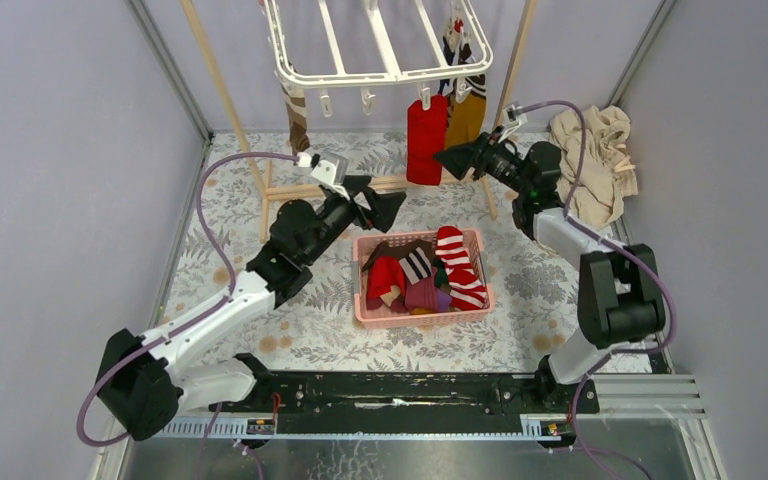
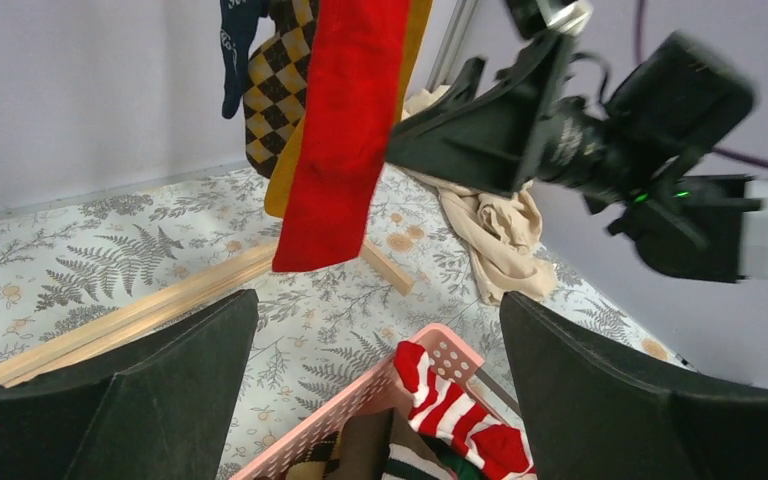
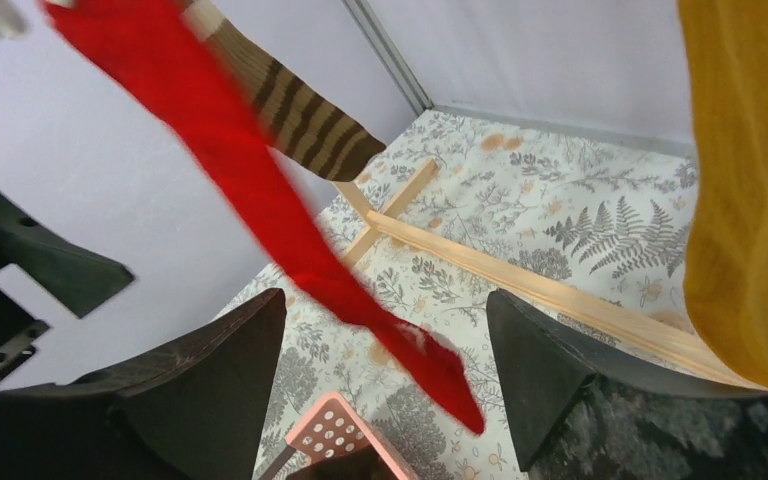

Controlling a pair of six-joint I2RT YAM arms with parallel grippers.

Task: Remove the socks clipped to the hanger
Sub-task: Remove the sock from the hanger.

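Top external view shows the right tool [image 1: 450, 160] wide open and empty at three o'clock of the hanging red sock [image 1: 425, 140], likely lined up to grab it, while the left tool [image 1: 385, 202] is open and empty too.

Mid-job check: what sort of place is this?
Probably a lab test cell staged as a laundry corner: plain grey walls round a fern-print cover, socks clipped to a hanger, and a pink basket.

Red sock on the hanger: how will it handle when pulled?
Probably floppy: the red sock hangs limp from one clip. Likely light and apt to swing: it looks blurred and slanted in the right wrist view. A tug may rock the hanger it's clipped to.
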